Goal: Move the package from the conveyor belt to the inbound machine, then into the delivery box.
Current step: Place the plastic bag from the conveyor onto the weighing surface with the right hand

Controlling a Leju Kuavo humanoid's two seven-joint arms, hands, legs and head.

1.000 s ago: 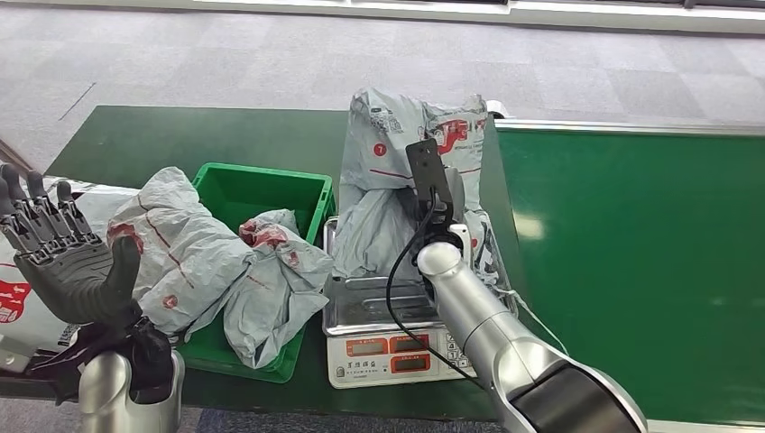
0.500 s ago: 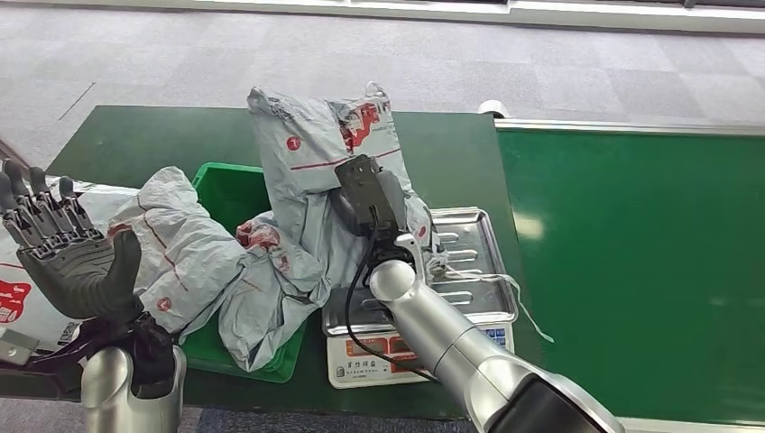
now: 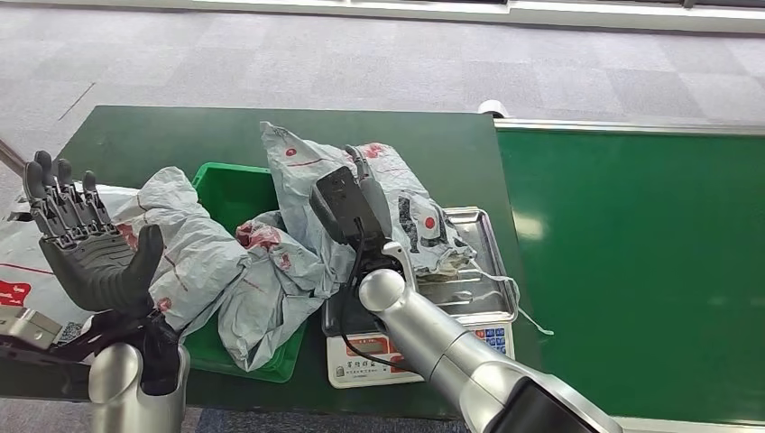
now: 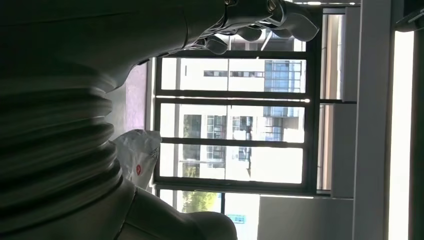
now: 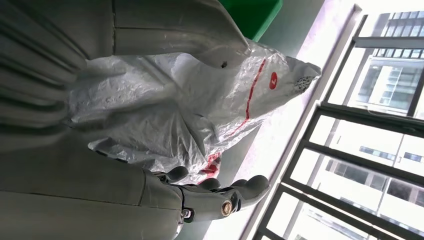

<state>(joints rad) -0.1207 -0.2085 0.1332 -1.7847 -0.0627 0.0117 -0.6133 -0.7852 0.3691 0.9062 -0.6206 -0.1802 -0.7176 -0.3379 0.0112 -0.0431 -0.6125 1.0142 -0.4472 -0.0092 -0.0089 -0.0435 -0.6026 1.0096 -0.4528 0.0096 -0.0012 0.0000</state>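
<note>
fingers (image 5: pixel 215 197) of the right hand (image 5: pixel 150 150) curl around the grey package (image 3: pixel 379 194), with the thick thumb pressed across its other face, so this hand grips the bag; in the head view the hand itself is hidden behind the wrist camera and the crumpled plastic. nearest the robot, the left hand (image 3: pixel 86 248) stands raised at the near left corner of the table, palm turned inward, fingers straight and spread, thumb apart, holding nothing. just beyond the silver right forearm sits the weighing scale (image 3: pixel 419 338), its steel pan (image 3: pixel 478 271) bare along the right side and its front panel showing red displays. the held package hangs tilted over the left part of the pan and leans out toward the green bin (image 3: pixel 239 194), its white face with red stripes and round red marks turned up; whether its lower edge touches the pan cannot be told. two more grey bags (image 3: pixel 230 266) spill out of the bin over its near rim, one draped to the left, one sagging to the front. the dark green table (image 3: pixel 135 140) carries bin and scale, and the green conveyor belt (image 3: pixel 631 253) runs alongside on the right behind a metal rail. grey tiled floor (image 3: pixel 271 54) lies beyond.
</note>
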